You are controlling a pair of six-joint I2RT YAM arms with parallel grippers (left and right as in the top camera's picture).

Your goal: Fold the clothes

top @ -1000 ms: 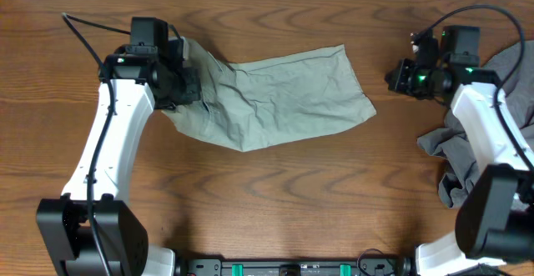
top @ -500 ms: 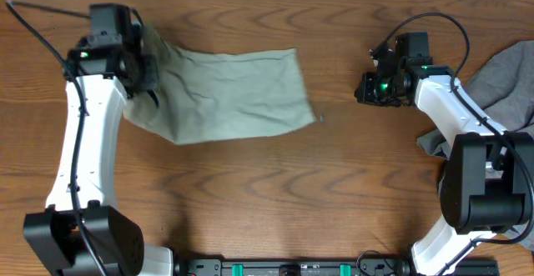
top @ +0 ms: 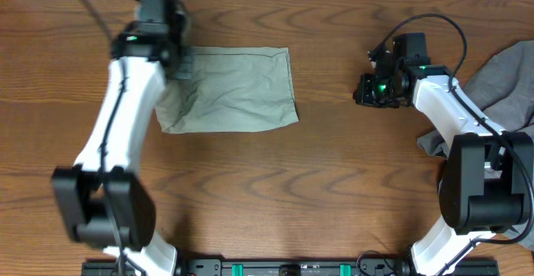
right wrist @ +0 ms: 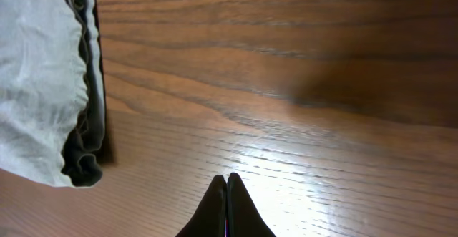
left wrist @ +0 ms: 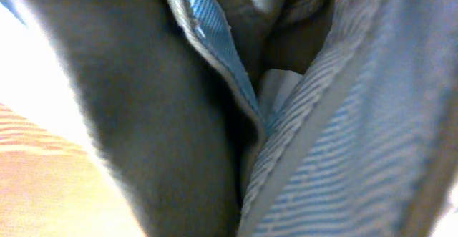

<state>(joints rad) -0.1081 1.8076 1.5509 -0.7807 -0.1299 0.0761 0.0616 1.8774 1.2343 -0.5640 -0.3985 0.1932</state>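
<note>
I am watching the green garment (top: 238, 88) lying partly on the table (top: 334, 193), its left end raised at the left fingers, in the upper left-of-centre part of the overhead view. It is sitting as a rough rectangle, wrinkled, with its right edge fairly straight and its lower left corner bulging outward. The left arm (top: 125, 117) is reaching across that left side and covering part of it.

The left fingers (top: 178, 60) are sitting right at the garment's upper left corner, touching the fabric. The overhead view is blurring them, and the left wrist view is showing only out-of-focus folds of striped cloth pressed up against the lens, so I cannot tell whether they are apart or together.

The right fingers (right wrist: 213, 214) are pressing together into one dark point, holding nothing, and hovering over bare wood. In the overhead view they are hanging to the right of the garment, well apart from it. A pale cloth edge (right wrist: 43, 79) with a darker layer beneath is showing at the left of the right wrist view; I cannot tell which garment it belongs to.

A grey pile (top: 501, 76) of clothing is lying at the table's right edge, beside the right arm and far from the green garment.
</note>
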